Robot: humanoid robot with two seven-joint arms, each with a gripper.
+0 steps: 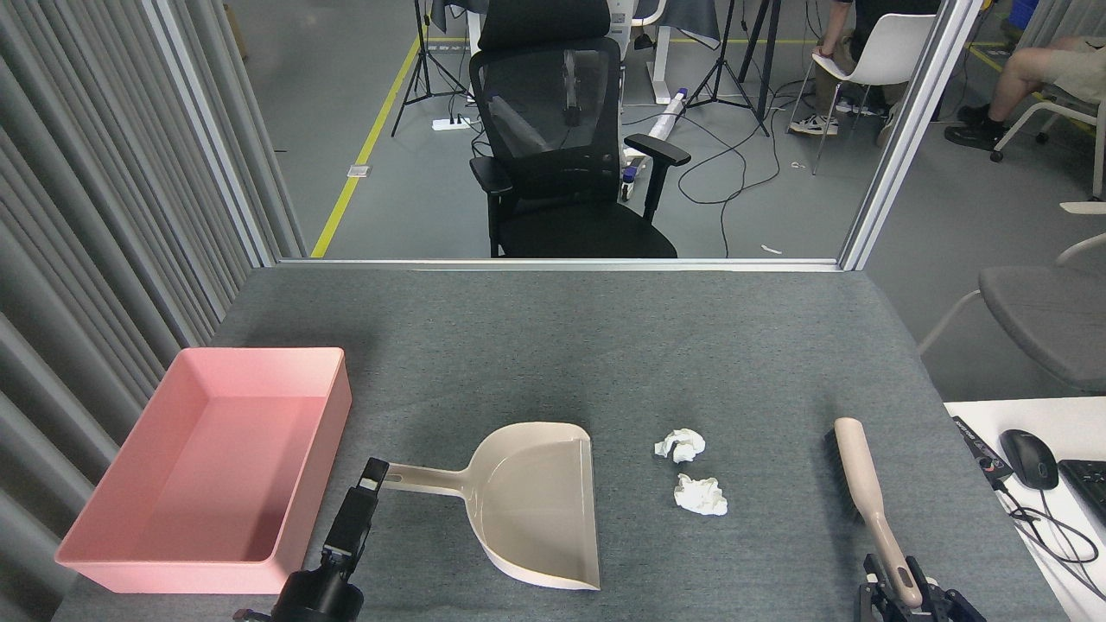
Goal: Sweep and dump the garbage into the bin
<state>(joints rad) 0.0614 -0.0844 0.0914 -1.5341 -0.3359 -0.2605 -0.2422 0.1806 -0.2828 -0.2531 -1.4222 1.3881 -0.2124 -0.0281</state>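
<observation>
Two wads of white tissue garbage lie on the grey table, right of the beige dustpan. The dustpan's mouth faces them. The pink bin stands at the left edge. My left gripper points up at the end of the dustpan handle, held well above it. Only one dark finger shows, so its state is unclear. My right gripper is at the bottom edge, with fingers on both sides of the brush handle's end. Whether they press on it I cannot tell.
The brush lies along the table's right side, bristles to the left. A white desk with a mouse and cables adjoins the table at the right. Grey slatted panels run along the left. A black office chair stands beyond the far edge.
</observation>
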